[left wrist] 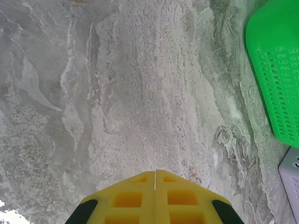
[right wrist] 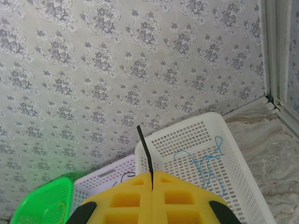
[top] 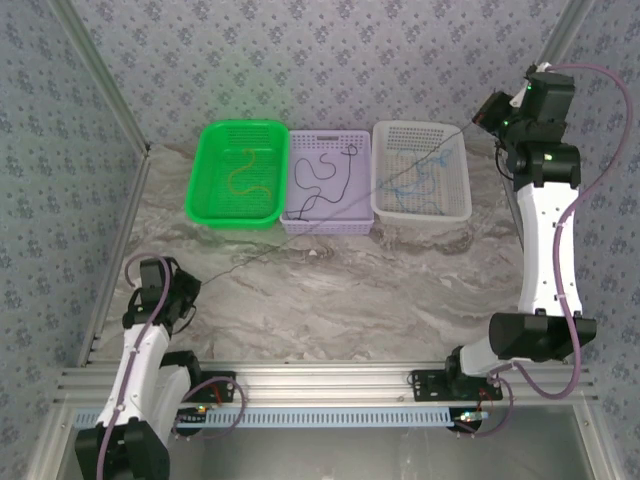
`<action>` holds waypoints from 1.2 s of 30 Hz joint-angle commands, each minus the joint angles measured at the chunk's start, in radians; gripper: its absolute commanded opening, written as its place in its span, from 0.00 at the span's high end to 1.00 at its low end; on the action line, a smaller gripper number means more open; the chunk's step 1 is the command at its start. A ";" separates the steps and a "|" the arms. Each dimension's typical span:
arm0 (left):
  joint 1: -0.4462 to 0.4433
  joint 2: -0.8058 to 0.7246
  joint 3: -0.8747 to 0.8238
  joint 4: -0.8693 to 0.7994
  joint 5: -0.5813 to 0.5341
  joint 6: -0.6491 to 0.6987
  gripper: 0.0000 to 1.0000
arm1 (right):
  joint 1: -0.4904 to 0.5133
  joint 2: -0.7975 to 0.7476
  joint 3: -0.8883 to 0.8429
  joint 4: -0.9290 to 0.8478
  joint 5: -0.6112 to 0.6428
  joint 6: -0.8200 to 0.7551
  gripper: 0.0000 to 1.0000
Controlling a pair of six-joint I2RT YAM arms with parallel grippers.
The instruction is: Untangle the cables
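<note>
Top external: left gripper (top: 190, 290), near the front-left corner of the table (top: 400, 300), fingers pressed shut on 1 end of a thin taut black cable (top: 250, 254) that rises over the purple basket (top: 325, 228) and white basket (top: 420, 215) to the right gripper (top: 478, 116), clamped on the far end with a short tail protruding. Sorted: yellow-olive cable (top: 238, 172) in the green basket (top: 230, 222), looped black cable (top: 300, 180) in purple, blue cable (right wrist: 208, 163) in white. Handling, judged: light, limp, slippery, best pinched near its ends; bare marble in front gives room, 3 basket rims crowd the back.
</note>
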 commanded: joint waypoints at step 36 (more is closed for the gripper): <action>-0.665 0.652 0.956 0.179 -0.009 0.088 1.00 | 0.252 0.710 0.832 0.117 -0.287 0.197 1.00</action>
